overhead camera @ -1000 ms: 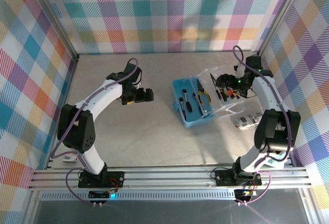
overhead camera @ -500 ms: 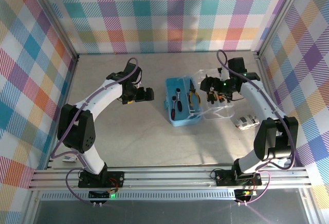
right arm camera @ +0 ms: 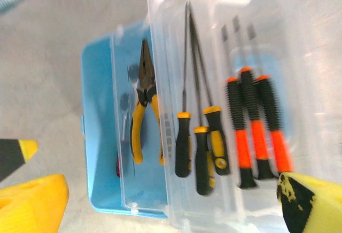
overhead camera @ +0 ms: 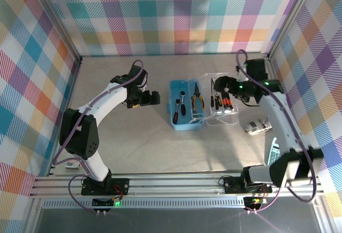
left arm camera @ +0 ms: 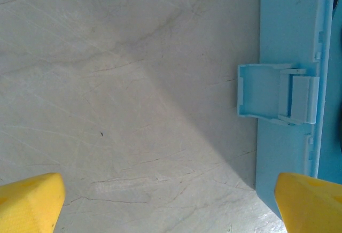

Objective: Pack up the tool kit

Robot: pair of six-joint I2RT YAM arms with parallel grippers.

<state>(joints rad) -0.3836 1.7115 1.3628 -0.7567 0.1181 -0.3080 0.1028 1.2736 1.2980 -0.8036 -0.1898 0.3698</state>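
Blue plastic marks the tool kit case (overhead camera: 185, 122), open at mid-desk (overhead camera: 133, 142) with its long axis running away from the arm bases and its clear lid (overhead camera: 235, 116) lying flat on the right arm's side. The right hand (overhead camera: 224, 86) hovers over the lid's screwdrivers (overhead camera: 220, 102) with fingers spread, holding nothing. The left hand (overhead camera: 155, 98) is likewise released and sits just beside the latch (left arm camera: 272, 99). Closing probably falls to the nearer right arm — a leftward swing.
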